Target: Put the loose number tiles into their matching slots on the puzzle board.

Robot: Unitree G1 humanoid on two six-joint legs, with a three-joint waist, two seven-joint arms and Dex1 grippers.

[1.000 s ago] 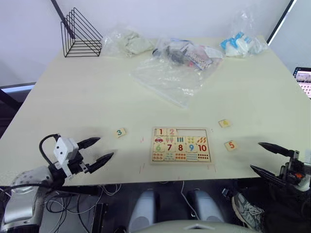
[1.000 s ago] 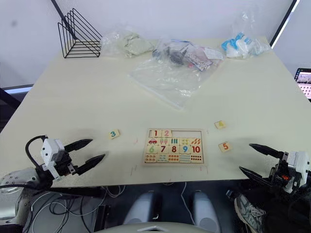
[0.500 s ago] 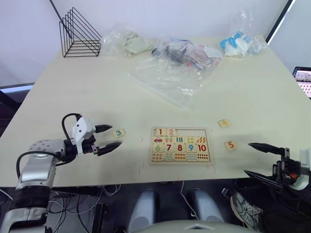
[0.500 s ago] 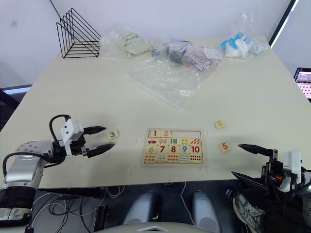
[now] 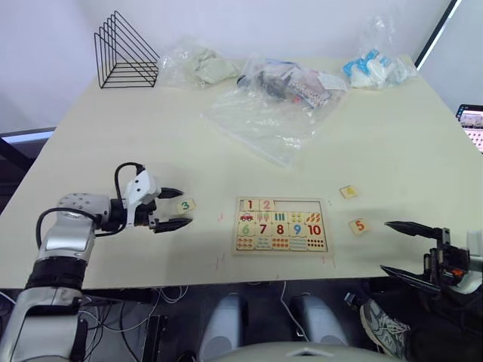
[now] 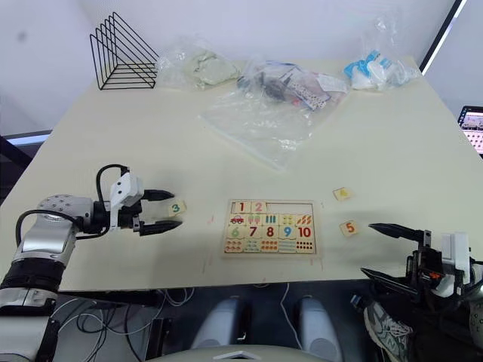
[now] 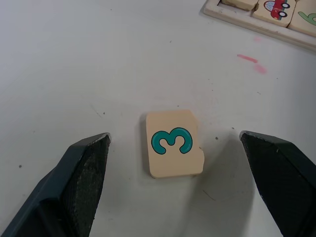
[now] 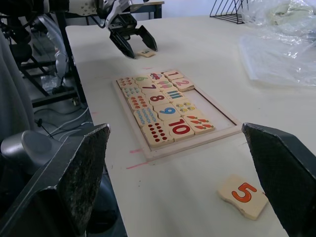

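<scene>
The left tool (image 5: 176, 208) is spread open low over the surface (image 5: 151, 143), its two fingers on either side of the 3 tile (image 7: 174, 143), not touching it. The right tool (image 5: 400, 247) hangs open at the surface's near edge, with the 5 tile (image 5: 358, 225) just beyond it and the 4 tile (image 5: 348, 191) farther on. The puzzle board (image 5: 281, 225) lies between the tools; its top row holds tiles 1 and 2, and the rest of that row is bare. The clear bags (image 5: 272, 105) at the back hold items too jumbled to identify.
</scene>
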